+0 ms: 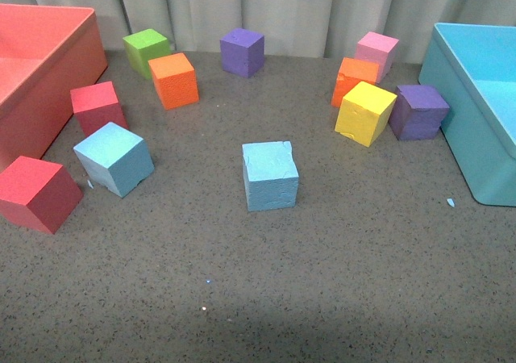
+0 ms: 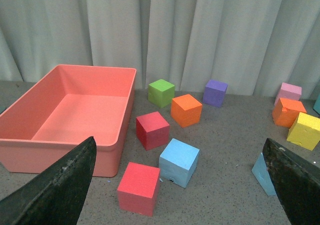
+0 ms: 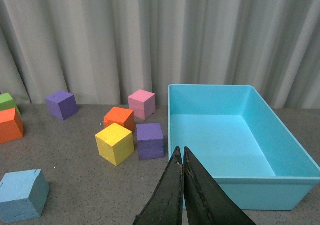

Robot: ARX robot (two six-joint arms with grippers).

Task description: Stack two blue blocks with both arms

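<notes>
Showing no arm, the front view has two cubes apart and unstacked on the grey speckled tabletop [image 1: 339,298]. The central sky-blue foam cube [image 1: 270,176] sits alone mid-table. The left sky-blue foam cube [image 1: 114,158] is well left of it, between a far red foam cube [image 1: 97,106] and a near red foam cube [image 1: 39,193]. A salmon-pink plastic bin [image 1: 76,64] is at the left edge and a turquoise plastic bin [image 1: 451,89] at the right edge. In the left wrist view the left gripper [image 2: 178,147] hangs above the table, its black fingers [image 2: 55,185] spread wide with nothing held. The left sky-blue foam cube [image 2: 179,162] lies on the table in the gap, near both red cubes. The central sky-blue foam cube [image 2: 260,171] is partly hidden behind one finger. In the right wrist view the right gripper [image 3: 182,157] has its fingers pressed together on nothing, over the turquoise bin's near wall [image 3: 260,192]. The central sky-blue foam cube [image 3: 21,195] is well to its left, and a yellow foam cube [image 3: 115,143] sits between, farther back.
</notes>
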